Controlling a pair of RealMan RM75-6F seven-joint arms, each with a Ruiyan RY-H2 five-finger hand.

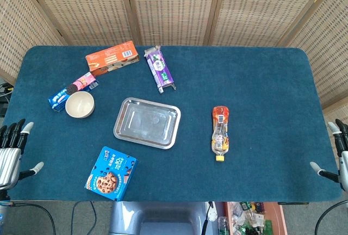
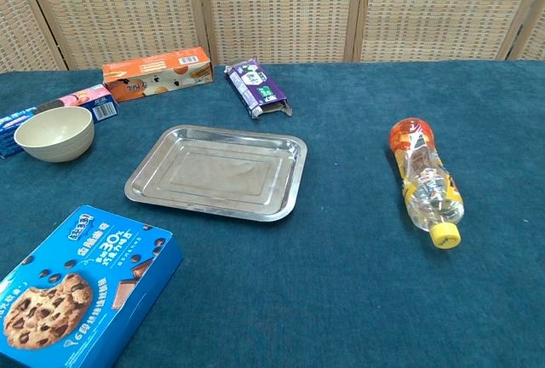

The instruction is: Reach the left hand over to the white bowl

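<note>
The white bowl stands upright and empty on the blue table, left of the steel tray. My left hand hangs at the table's left edge, below and left of the bowl, well apart from it, fingers spread and holding nothing. At the right edge of the head view my right hand shows only in part, fingers apart and empty. Neither hand appears in the chest view.
Cookie packs lie just behind the bowl, an orange box and a purple pack further back. A blue cookie box lies near the front edge. A bottle lies right of the tray.
</note>
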